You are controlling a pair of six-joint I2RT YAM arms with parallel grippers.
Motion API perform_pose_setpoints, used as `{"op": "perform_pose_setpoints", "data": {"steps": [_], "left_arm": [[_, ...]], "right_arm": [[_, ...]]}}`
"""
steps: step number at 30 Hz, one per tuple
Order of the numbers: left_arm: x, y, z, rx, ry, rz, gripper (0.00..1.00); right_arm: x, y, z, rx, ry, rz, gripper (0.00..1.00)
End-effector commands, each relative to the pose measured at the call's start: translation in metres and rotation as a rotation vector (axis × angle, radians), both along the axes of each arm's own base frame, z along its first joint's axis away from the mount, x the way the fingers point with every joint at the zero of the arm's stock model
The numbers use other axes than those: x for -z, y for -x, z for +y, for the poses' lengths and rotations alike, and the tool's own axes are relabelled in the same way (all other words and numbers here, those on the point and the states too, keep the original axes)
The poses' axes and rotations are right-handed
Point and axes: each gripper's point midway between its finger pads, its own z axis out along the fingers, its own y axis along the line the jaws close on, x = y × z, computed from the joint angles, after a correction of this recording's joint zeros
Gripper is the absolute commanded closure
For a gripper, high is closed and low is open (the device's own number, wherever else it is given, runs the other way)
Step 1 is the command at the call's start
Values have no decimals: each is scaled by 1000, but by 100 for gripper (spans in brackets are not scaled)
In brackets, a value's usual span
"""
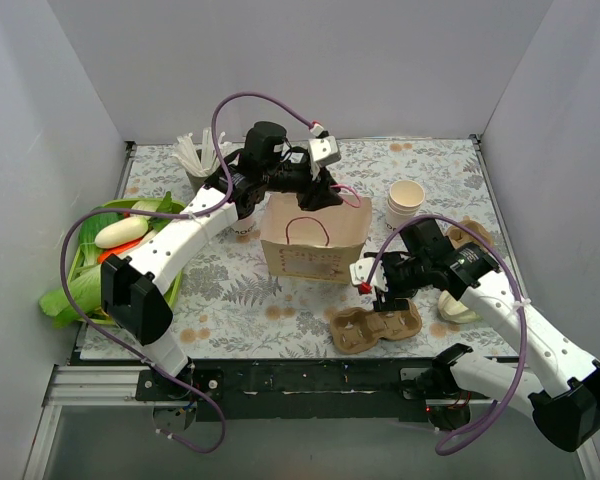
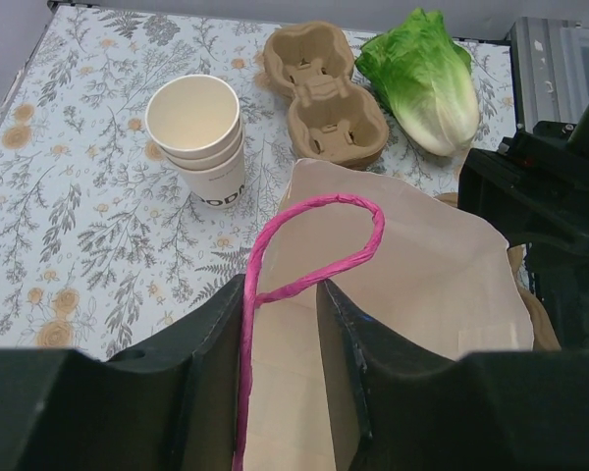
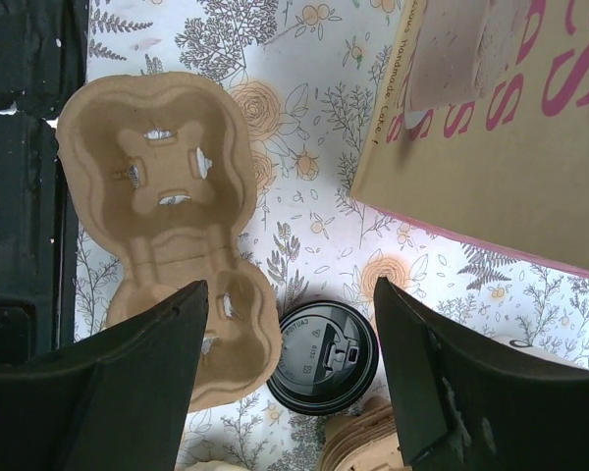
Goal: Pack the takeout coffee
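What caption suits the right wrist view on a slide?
Open right gripper over a black lid beside a cardboard cup carrier, paper bag nearby.

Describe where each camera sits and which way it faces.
Top external: fixed above and behind, looking down on the floral table; left arm and right arm show.
Left wrist: above the brown paper bag with pink handle, facing the stacked cream paper cups; the left end effector shows.
Right wrist: facing down at the round black plastic lid; the right end effector shows.
Shared: all three show the brown moulded-pulp cup carrier and the bag.
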Motion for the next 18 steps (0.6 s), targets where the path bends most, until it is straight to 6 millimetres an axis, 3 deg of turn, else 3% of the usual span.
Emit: {"op": "perform_pose_setpoints", "data": {"steps": [1, 6, 10, 15, 18], "left_arm": [[-14, 6, -4, 42, 28, -29, 70], [-11, 0, -2, 16, 10, -40, 83], [-18, -2, 2, -12, 9, -63, 100], [-39, 5, 8, -53, 55, -42, 100], [-39, 9, 11, -72, 64, -18, 100]], "right_arm": [[-14, -3, 8, -31, -36, -34, 24], [-17, -3, 9, -40, -43, -38, 25], [-20, -1, 8, -63, -40, -45, 25], [-21, 6, 1, -119, -14, -78, 25], [-16, 12, -3, -156, -2, -87, 25]]}}
